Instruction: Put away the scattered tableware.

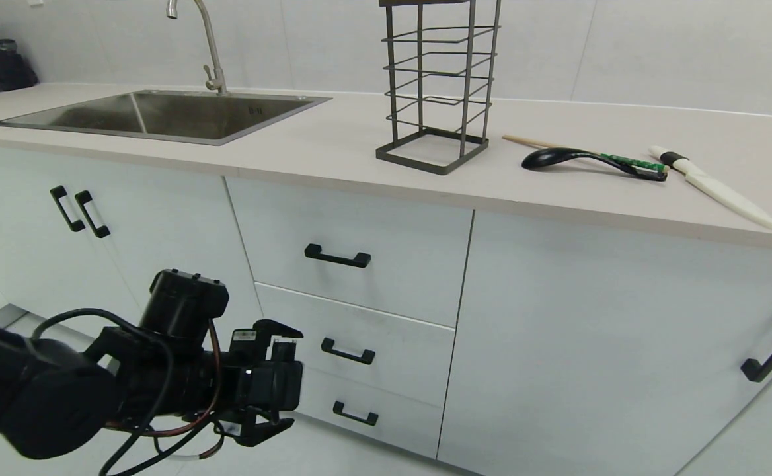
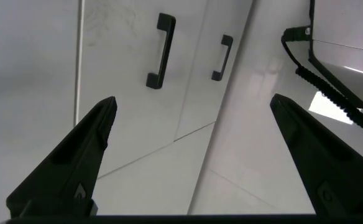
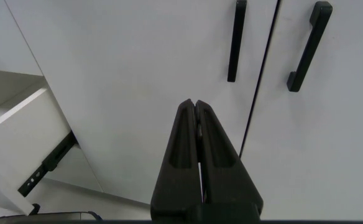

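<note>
Left gripper (image 1: 293, 377): low in front of the drawer stack, below counter height; fingers (image 2: 94, 134) spread wide, nothing between; left wrist view (image 2: 192, 102) looking at white cabinet fronts with black handles.
Sink (image 1: 161, 137): steel, set in the countertop (image 1: 333, 152) at far left; faucet (image 1: 211, 46) behind it.
Drawers (image 1: 353, 264): three, stacked under the counter, each with a black handle, all closed.
Rack (image 1: 412, 163): dark wire, upright on the counter, right of the sink.
Chopstick (image 1: 525, 141): wooden, flat on the counter, right of the rack, running behind the spoon.
Spoon (image 1: 551, 158): black, green-banded handle, lying just right of the rack.
Knife (image 1: 716, 188): white, black collar, lying near the spoon's handle end, farthest right.
Right gripper (image 3: 195, 106): fingers pressed together, holding nothing; pointed at white cabinet doors (image 3: 138, 68).
</note>
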### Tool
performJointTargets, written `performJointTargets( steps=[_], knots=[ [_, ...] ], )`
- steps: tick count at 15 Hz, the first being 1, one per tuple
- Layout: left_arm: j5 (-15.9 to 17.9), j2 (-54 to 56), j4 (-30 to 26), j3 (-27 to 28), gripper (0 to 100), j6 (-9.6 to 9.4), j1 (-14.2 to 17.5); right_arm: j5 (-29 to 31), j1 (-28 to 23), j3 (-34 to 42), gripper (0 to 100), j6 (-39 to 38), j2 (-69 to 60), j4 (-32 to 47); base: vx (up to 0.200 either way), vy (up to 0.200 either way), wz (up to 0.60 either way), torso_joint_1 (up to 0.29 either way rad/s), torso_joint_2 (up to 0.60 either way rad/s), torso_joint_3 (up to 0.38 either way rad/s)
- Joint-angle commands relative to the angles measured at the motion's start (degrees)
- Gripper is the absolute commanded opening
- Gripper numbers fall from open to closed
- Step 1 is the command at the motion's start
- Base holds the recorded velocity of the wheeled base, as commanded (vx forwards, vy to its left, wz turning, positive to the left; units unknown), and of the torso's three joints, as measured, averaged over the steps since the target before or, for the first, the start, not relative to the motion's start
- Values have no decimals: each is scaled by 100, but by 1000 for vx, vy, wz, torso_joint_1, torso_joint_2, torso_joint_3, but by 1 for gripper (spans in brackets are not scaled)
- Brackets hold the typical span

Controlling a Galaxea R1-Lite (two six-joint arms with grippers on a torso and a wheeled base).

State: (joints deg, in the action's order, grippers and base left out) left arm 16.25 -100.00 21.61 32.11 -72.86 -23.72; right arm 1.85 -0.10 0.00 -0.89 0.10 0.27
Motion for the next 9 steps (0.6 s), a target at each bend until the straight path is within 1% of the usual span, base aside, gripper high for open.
performJointTargets(
  steps=[1,2,3,4,7,9],
  knots=[
    [-17,-863,423,120,100,9,-150,-1,1,0,0,1,8,0,0,0,0,0,0,0],
    [-34,-1057,660,120,100,27,-177,-1,1,0,0,1,8,0,0,0,0,0,0,0],
    [-122,-1399,1047,129,100,62,-220,-1,1,0,0,1,8,0,0,0,0,0,0,0],
    [-166,-1777,1345,252,100,114,-247,-1,1,0,0,1,8,0,0,0,0,0,0,0],
    [-175,-2261,1644,393,100,123,-291,-1,1,0,0,1,-1,0,0,0,0,0,0,0],
    [-184,-2384,1635,524,100,123,-264,-1,1,0,0,1,-1,0,0,0,0,0,0,0]
  ],
)
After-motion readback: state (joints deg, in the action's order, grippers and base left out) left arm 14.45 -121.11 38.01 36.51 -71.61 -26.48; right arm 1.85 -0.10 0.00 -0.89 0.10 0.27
